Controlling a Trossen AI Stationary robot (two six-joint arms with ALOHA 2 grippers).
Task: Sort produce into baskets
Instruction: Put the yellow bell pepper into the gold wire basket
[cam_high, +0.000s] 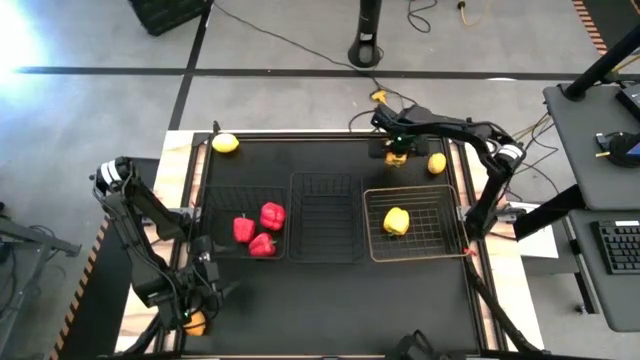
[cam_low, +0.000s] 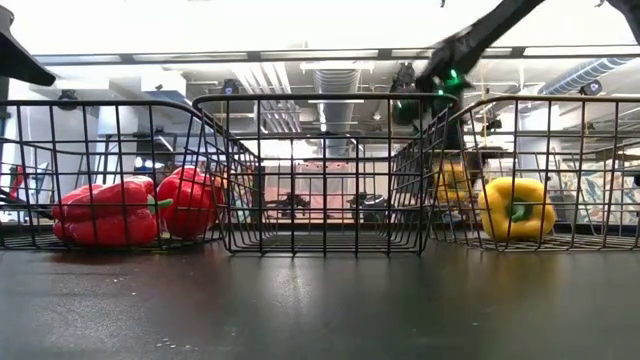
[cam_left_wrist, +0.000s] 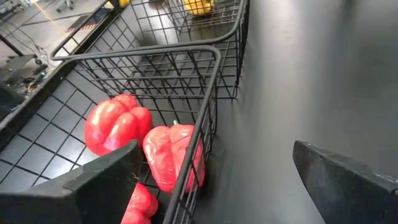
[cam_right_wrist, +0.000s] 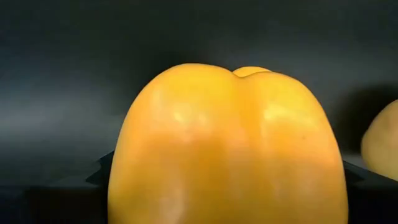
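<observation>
Three red peppers (cam_high: 258, 230) lie in the left black basket (cam_high: 205, 225); they also show in the left wrist view (cam_left_wrist: 168, 155). The narrower black basket (cam_high: 325, 250) stands in the middle. A yellow pepper (cam_high: 396, 221) lies in the pale wire basket (cam_high: 440, 245). My right gripper (cam_high: 398, 148) is shut on a second yellow pepper (cam_right_wrist: 227, 143) beyond that basket. One lemon (cam_high: 437, 163) lies beside it, one (cam_high: 225, 143) at the far left, and something orange under my left arm. My left gripper (cam_left_wrist: 217, 186) is open and empty by the left basket's near side. My right gripper pinches the yellow pepper between its two fingers, one on each of two opposite sides (cam_right_wrist: 121, 177). The fingertips (cam_right_wrist: 102, 169) just show past the pepper's flanks. The arm slants down to it from the table's right. Whether the pepper is clear of the table, I cannot tell.
The three baskets stand side by side across the table's middle. Bare black table lies in front of them (cam_high: 340, 310). Cables and a stand's base (cam_high: 368, 50) lie on the floor beyond the far edge.
</observation>
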